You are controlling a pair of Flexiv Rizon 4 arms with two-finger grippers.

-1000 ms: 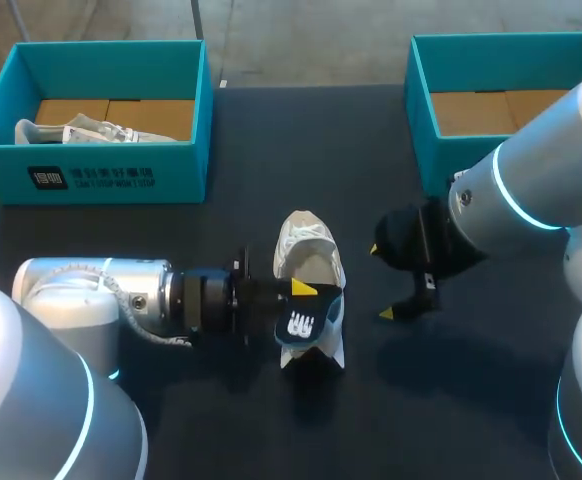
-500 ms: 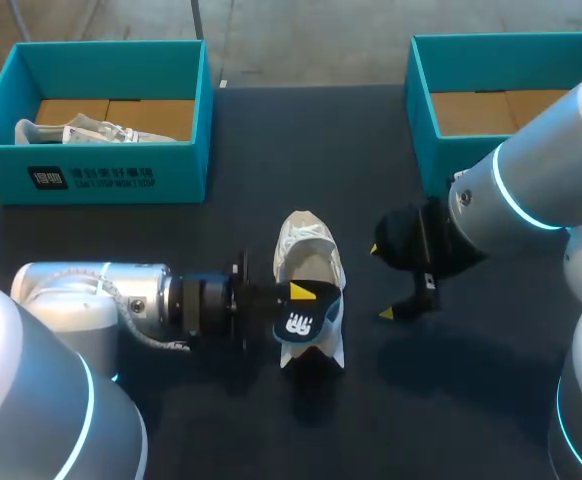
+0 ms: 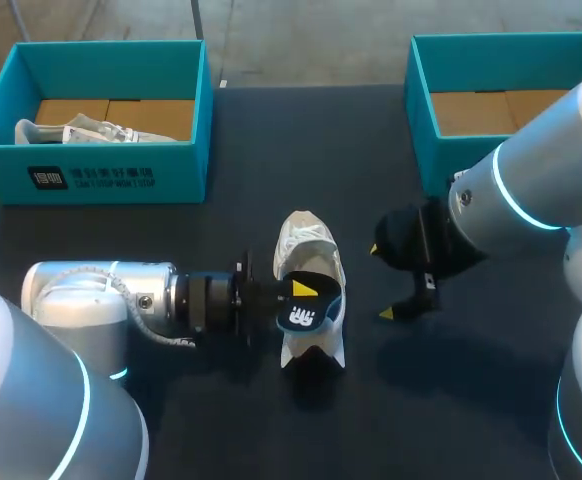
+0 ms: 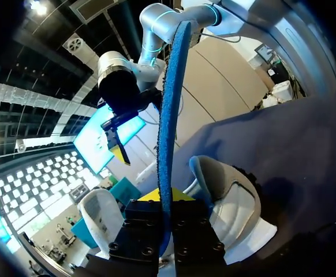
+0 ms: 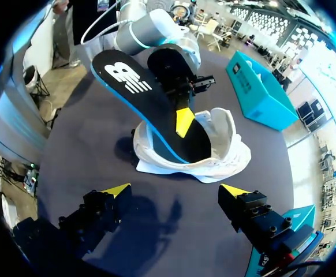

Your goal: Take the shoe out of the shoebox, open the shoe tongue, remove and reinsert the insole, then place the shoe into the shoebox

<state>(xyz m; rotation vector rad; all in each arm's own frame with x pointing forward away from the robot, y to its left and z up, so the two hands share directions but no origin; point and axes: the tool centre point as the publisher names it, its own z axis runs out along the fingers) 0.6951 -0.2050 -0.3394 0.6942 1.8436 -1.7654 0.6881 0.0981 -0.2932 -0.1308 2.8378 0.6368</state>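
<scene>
One insole (image 3: pixel 309 318), pinched by left end effector (image 3: pixel 297 300), slants into shoe (image 3: pixel 304 245).

Black table (image 3: pixel 221 190); far-left teal box (image 3: pixel 101 182) holding a pale shoe (image 3: pixel 83 131)

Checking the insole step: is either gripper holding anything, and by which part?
The left gripper pinches the insole near its middle; the right gripper is open, holding nothing.

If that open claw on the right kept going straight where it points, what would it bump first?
Most likely the white shoe, which lies straight ahead of the right gripper, probably its side wall below the insole. Depth is hard to judge.
</scene>
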